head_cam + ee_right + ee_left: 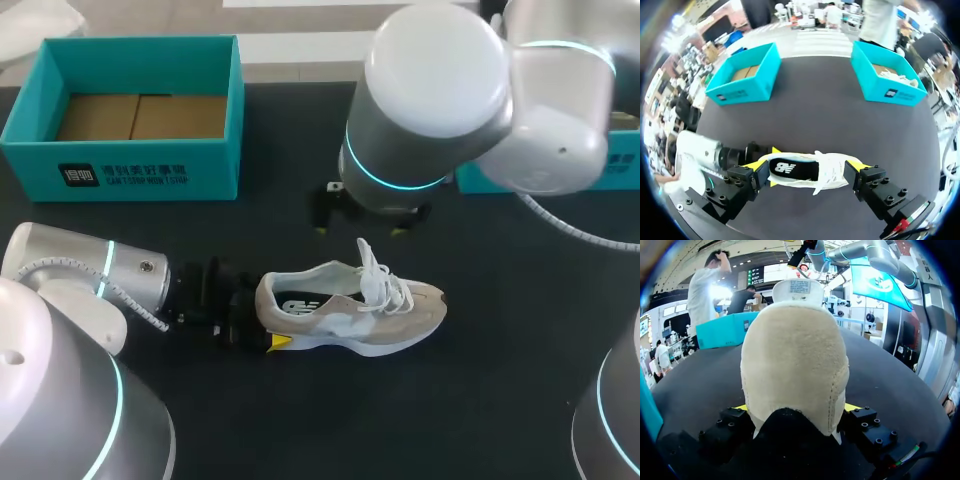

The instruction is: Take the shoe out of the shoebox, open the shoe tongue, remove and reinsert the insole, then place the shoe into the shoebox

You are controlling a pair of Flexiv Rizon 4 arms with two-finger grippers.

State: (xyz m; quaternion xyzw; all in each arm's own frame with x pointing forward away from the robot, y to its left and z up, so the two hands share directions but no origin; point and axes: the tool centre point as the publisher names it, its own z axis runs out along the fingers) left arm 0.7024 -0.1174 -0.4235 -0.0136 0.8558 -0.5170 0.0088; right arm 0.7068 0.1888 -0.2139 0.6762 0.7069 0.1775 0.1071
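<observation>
A beige and white sneaker lies on its sole on the black table, toe to the right, its laces loose. A black insole with a white logo shows inside it. My left gripper reaches in from the left at table level, and its yellow-tipped fingers press both sides of the heel. My right gripper hangs open above the sneaker, the fingers wide apart and touching nothing; in the head view it is just behind the shoe. The open teal shoebox stands at the back left.
A second teal box with something white in it stands at the back right, partly hidden behind my right arm in the head view. Bare black table lies between the two boxes and in front of the sneaker.
</observation>
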